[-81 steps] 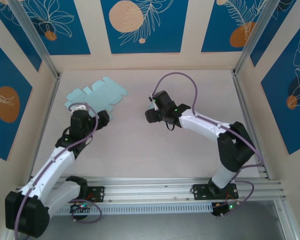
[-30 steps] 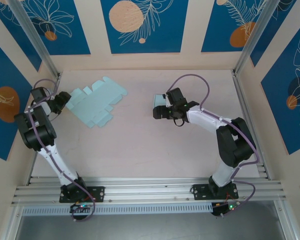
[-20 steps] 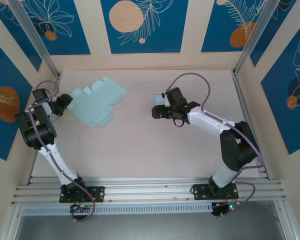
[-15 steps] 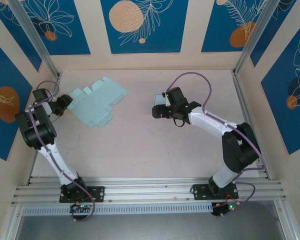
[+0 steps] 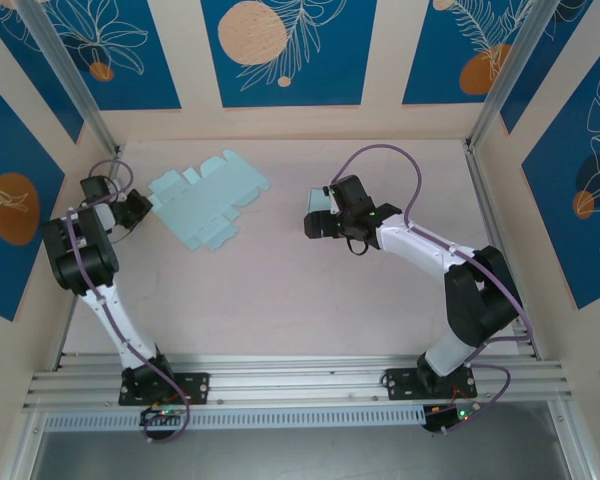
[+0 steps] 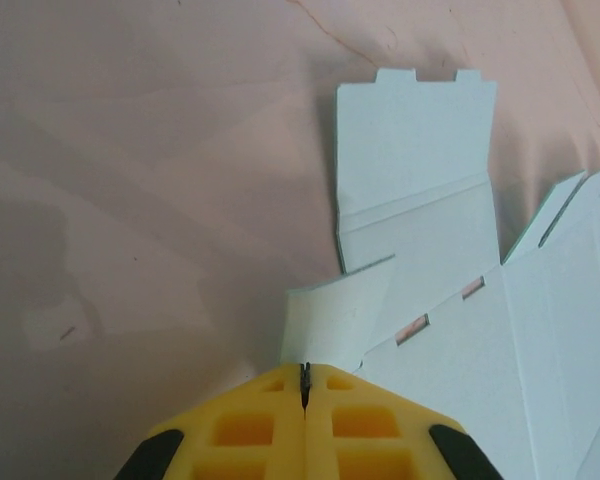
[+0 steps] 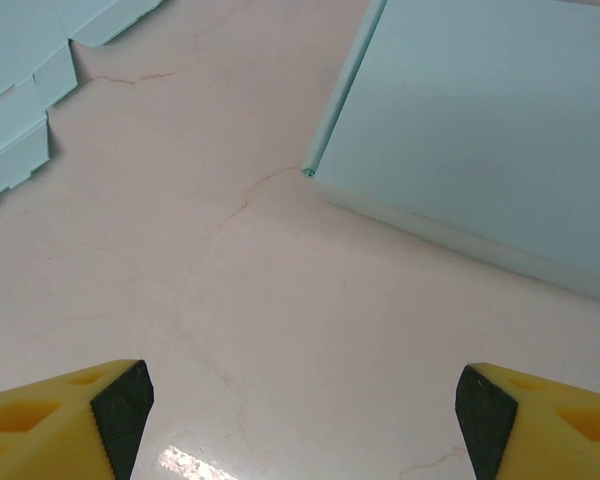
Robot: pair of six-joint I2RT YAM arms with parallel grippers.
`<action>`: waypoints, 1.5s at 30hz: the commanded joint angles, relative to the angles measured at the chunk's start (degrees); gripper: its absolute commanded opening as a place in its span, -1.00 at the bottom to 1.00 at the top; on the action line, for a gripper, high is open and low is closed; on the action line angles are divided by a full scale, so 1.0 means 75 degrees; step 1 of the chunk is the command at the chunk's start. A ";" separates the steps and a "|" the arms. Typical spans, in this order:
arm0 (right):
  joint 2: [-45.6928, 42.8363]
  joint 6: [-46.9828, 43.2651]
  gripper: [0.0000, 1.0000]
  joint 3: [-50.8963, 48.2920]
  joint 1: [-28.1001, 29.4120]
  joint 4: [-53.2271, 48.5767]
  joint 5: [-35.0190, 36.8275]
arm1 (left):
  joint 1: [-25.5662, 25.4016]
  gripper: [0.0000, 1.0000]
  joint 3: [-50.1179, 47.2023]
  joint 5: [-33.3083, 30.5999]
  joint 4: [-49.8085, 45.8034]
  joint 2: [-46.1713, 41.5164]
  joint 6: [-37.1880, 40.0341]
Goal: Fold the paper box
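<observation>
The paper box (image 5: 208,195) is a flat light-blue cutout lying on the table at the back left. My left gripper (image 5: 143,207) is at its left edge. In the left wrist view the yellow jaws meet, with the left gripper (image 6: 303,372) shut on a small side flap (image 6: 330,312) of the paper box (image 6: 420,180). My right gripper (image 5: 312,224) stands open over bare table at the middle. In the right wrist view the right gripper (image 7: 300,400) has nothing between its fingers (image 7: 80,410).
A folded light-blue box (image 5: 319,200) sits just beyond the right gripper, and it appears as a box (image 7: 480,120) at the upper right of the right wrist view. The side wall (image 5: 75,215) runs close behind the left gripper. The pale table (image 5: 280,300) stretches toward the arms' bases.
My left gripper has shut on the cutout's side flap, and the cutout has shifted a little to the right and toward the back. The right arm has stayed still.
</observation>
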 commanded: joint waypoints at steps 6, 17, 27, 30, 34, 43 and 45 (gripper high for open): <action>-0.0173 -0.0131 0.63 -0.0009 0.0027 0.0000 0.0006 | -0.0362 -1.00 -0.0650 0.0453 0.1384 -0.1507 0.1084; -0.0741 -0.0105 0.63 -0.0226 0.0083 -0.0181 0.0104 | -0.0405 0.56 0.1281 -0.0822 -0.1067 -0.0281 0.0572; -0.1232 -0.0107 0.65 -0.0410 0.0120 -0.0193 0.0238 | -0.0467 0.65 0.1782 -0.0782 -0.1115 0.0870 -0.0401; -0.1252 -0.0126 0.66 -0.0421 0.0117 -0.0208 0.0259 | -0.0473 0.65 0.1582 -0.0796 -0.0961 0.0891 -0.0512; -0.1237 -0.0126 0.66 -0.0445 0.0100 -0.0148 0.0258 | -0.0486 0.50 0.1265 -0.0091 -0.0327 0.1015 -0.0795; -0.1304 -0.0174 0.66 -0.0468 0.0097 -0.0039 0.0217 | -0.0539 0.31 -0.1343 0.0981 0.2377 0.0089 -0.1713; -0.1331 -0.0191 0.66 -0.0491 0.0108 0.0002 0.0166 | -0.0562 0.27 -0.1674 0.1067 0.2772 -0.0044 -0.1851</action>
